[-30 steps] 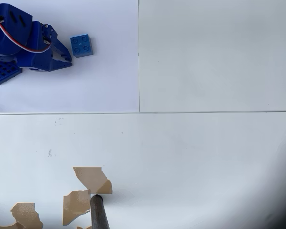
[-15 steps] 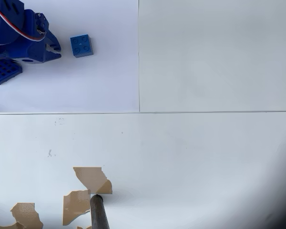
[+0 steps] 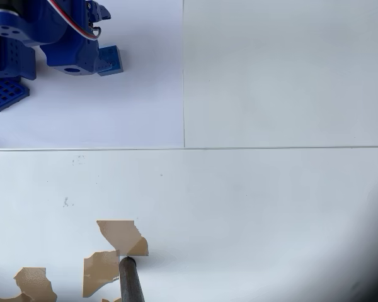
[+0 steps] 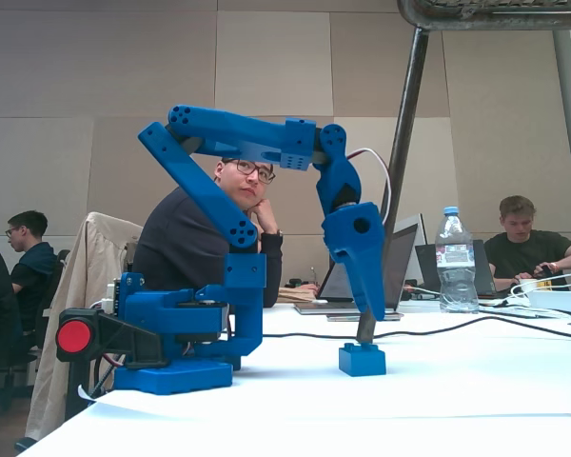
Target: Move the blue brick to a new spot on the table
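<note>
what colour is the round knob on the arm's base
Red: the round plastic knob on the blue base, clearest in the fixed view.

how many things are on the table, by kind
blue brick: 1
brown tape patches: 4, some cut off at the edge
robot arm, gripper poised over the brick: 1
water bottle: 1
total: 7
</note>
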{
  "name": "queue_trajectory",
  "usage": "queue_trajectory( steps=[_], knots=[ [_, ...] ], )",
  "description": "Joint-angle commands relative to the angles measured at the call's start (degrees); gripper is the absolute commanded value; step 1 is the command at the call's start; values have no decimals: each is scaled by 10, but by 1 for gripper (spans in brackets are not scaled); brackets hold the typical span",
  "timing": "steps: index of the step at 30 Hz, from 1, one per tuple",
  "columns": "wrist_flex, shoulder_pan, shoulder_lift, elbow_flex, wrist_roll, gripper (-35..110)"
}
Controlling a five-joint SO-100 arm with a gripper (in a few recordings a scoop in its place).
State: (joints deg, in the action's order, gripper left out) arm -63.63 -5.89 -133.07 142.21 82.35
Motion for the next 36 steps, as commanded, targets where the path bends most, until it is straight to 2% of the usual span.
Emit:
queue_trajectory(
  steps=[1, 13, 21, 30, 36],
  knots=[
    [39, 1, 22, 1, 10, 33],
    [46, -62, 54, 51, -29, 36],
    [43, -47, 45, 55, -4, 37],
    [-36, -27, -23, -7, 12, 38],
    [-46, 0, -25, -16, 41, 39]
  ],
)
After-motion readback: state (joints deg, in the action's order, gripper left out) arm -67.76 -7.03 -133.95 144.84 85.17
